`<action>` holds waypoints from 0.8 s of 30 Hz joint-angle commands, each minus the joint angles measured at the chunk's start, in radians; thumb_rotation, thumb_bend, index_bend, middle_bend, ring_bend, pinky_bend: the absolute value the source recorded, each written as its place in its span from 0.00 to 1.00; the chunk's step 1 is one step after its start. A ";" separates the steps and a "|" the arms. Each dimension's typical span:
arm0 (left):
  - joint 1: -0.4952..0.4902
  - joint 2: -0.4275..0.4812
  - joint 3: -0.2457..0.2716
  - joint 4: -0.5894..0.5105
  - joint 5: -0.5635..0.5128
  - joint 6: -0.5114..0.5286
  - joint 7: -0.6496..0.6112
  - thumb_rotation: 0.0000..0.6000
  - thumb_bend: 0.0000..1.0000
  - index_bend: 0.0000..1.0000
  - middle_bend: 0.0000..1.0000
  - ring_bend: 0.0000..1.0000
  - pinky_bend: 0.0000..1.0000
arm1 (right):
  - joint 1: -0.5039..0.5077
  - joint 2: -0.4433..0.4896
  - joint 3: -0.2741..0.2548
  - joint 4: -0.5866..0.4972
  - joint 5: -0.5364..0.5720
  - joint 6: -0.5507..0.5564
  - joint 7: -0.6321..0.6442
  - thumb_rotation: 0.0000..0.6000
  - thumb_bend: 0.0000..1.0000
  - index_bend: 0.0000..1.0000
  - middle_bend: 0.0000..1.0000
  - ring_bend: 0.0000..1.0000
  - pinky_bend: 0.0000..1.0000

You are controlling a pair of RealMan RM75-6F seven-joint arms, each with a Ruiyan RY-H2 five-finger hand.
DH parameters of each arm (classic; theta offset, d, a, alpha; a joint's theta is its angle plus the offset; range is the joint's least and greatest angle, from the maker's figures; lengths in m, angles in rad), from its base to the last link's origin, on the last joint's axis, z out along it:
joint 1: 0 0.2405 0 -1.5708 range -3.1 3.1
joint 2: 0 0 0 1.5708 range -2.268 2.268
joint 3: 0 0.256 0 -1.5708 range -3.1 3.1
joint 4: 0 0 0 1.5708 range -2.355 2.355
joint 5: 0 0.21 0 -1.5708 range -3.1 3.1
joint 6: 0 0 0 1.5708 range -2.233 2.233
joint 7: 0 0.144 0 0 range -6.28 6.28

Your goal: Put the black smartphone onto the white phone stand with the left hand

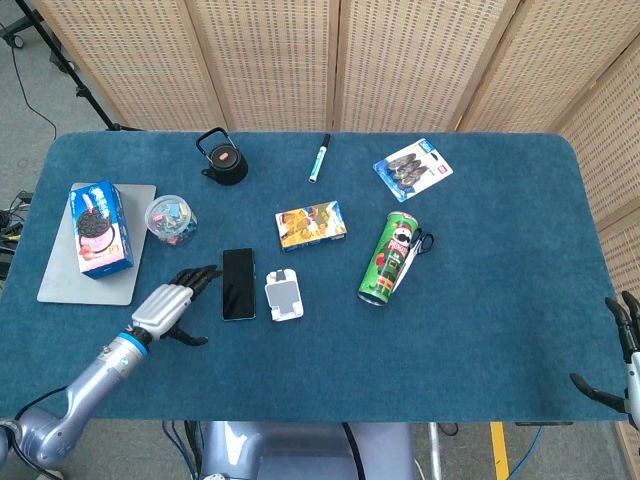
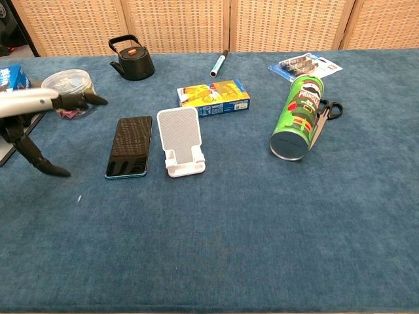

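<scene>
The black smartphone (image 1: 238,283) (image 2: 129,146) lies flat on the blue cloth, screen up, just left of the white phone stand (image 1: 284,296) (image 2: 181,140). My left hand (image 1: 170,302) (image 2: 39,108) hovers to the left of the phone, fingers spread and holding nothing, clear of the phone. In the head view my right hand (image 1: 622,352) shows at the far right edge, off the table, fingers apart and empty.
A clear tub of clips (image 1: 171,220), a cookie box (image 1: 100,226) on a grey board (image 1: 60,282), a black kettle (image 1: 223,158), a marker (image 1: 320,157), a yellow box (image 1: 311,224), a green chip can (image 1: 391,257) with scissors (image 1: 420,243), and a blister pack (image 1: 412,168) stand around.
</scene>
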 commanded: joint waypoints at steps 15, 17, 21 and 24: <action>-0.260 -0.099 0.049 0.369 0.247 -0.080 0.359 1.00 0.00 0.09 0.00 0.00 0.05 | 0.034 -0.038 0.040 -0.017 0.100 -0.047 -0.093 1.00 0.00 0.00 0.00 0.00 0.00; -0.268 -0.114 0.066 0.390 0.275 -0.071 0.334 1.00 0.00 0.09 0.00 0.00 0.05 | 0.035 -0.038 0.043 -0.014 0.107 -0.049 -0.091 1.00 0.00 0.00 0.00 0.00 0.00; -0.283 -0.139 0.101 0.441 0.327 -0.052 0.302 1.00 0.00 0.09 0.00 0.00 0.05 | 0.036 -0.036 0.045 -0.009 0.115 -0.054 -0.084 1.00 0.00 0.00 0.00 0.00 0.00; -0.289 -0.154 0.122 0.473 0.347 -0.047 0.280 1.00 0.00 0.09 0.00 0.00 0.05 | 0.036 -0.034 0.046 -0.006 0.117 -0.055 -0.078 1.00 0.00 0.00 0.00 0.00 0.00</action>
